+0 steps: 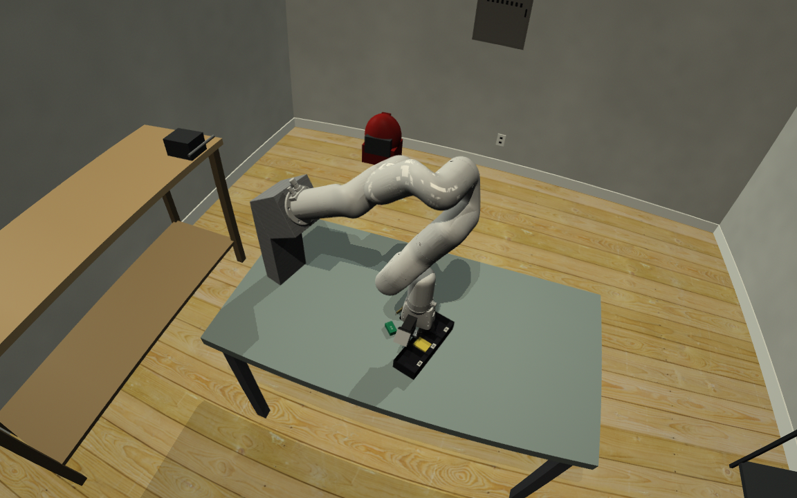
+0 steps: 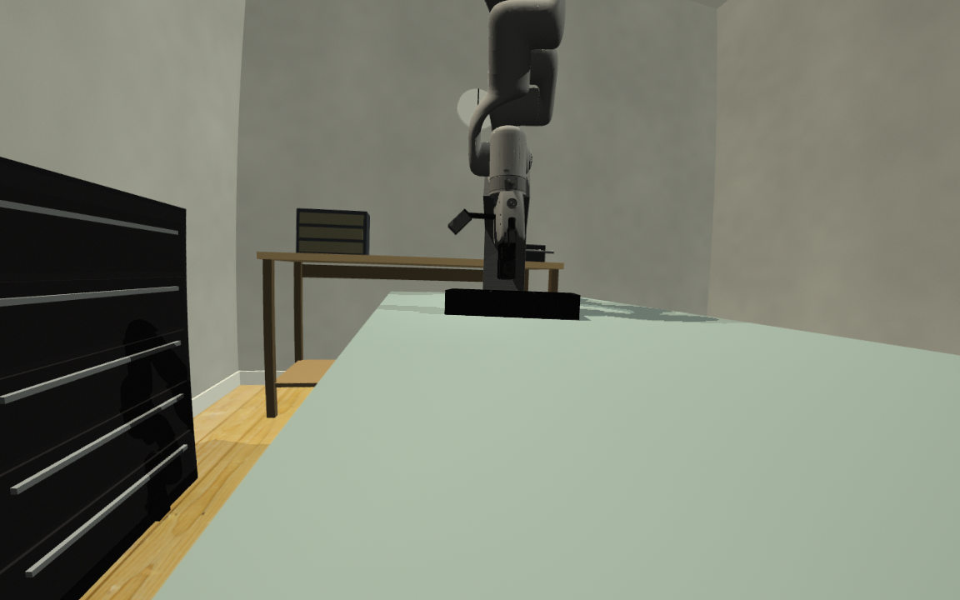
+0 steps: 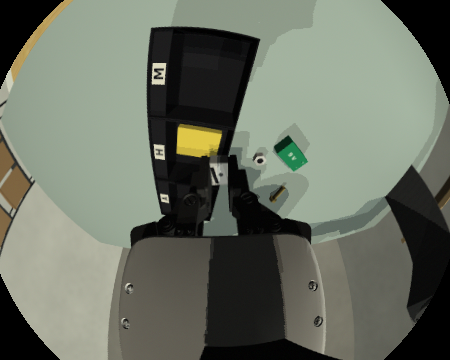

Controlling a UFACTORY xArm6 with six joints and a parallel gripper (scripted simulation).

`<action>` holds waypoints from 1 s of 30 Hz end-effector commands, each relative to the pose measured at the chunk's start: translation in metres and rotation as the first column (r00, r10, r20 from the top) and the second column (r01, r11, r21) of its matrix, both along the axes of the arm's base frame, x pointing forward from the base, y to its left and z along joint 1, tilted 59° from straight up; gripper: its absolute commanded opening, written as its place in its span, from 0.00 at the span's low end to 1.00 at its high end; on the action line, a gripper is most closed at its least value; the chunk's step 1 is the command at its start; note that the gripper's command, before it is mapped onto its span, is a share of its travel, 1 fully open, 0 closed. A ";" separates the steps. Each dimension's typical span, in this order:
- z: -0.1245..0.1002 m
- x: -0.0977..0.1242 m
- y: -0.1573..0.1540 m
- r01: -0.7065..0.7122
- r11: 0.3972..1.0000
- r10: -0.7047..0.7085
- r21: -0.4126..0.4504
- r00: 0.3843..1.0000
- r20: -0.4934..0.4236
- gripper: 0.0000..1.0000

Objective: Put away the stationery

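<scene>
Wrist view shows the gripper (image 3: 216,186) clamped on a small pale item (image 3: 217,172) with a dark mark, too small to name, though it is presumably a piece of stationery. It hangs over the near end of the long black bin row (image 3: 205,76), whose long axis runs away from the camera. The compartment marked H (image 3: 160,152), already holding a yellow block (image 3: 199,140), lies just ahead of the fingertips, and the M compartment (image 3: 160,72) lies beyond it. Judged from this, a release calls for only a slight advance along that axis. On the table (image 3: 359,74) to the right lie a green block (image 3: 291,155), a small white ring (image 3: 260,159) and a short brown piece (image 3: 276,194)
</scene>
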State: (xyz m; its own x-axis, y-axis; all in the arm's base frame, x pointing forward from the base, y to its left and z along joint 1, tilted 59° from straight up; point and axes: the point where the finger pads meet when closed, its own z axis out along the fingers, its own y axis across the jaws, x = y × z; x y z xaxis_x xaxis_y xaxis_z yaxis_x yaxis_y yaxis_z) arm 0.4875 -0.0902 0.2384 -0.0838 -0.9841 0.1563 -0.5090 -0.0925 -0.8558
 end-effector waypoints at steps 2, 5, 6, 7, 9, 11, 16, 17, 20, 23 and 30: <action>0.025 0.019 0.012 0.104 0.983 -0.106 0.150 0.994 0.003 0.00; 0.028 0.021 0.013 0.122 0.977 -0.124 0.175 0.992 0.001 0.00; 0.028 0.021 0.013 0.122 0.977 -0.124 0.175 0.992 0.001 0.00; 0.027 0.021 0.013 0.122 0.977 -0.124 0.175 0.992 0.001 0.00; 0.027 0.020 0.012 0.122 0.977 -0.124 0.175 0.992 0.001 0.00; 0.026 0.020 0.011 0.122 0.977 -0.124 0.175 0.992 0.001 0.00; 0.024 0.018 0.010 0.122 0.977 -0.124 0.175 0.992 0.001 0.00; 0.024 0.018 0.010 0.122 0.977 -0.124 0.175 0.992 0.001 0.00; 0.023 0.018 0.010 0.122 0.977 -0.124 0.175 0.992 0.001 0.00; 0.023 0.017 0.010 0.122 0.977 -0.124 0.175 0.992 0.001 0.00; 0.022 0.017 0.010 0.122 0.977 -0.124 0.175 0.992 0.001 0.00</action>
State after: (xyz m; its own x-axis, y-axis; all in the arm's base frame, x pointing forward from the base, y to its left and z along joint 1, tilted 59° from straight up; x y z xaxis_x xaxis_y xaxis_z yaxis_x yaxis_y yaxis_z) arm 0.5046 -0.0803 0.2600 -0.2058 -0.9784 -0.0186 -0.4981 0.1211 -0.8586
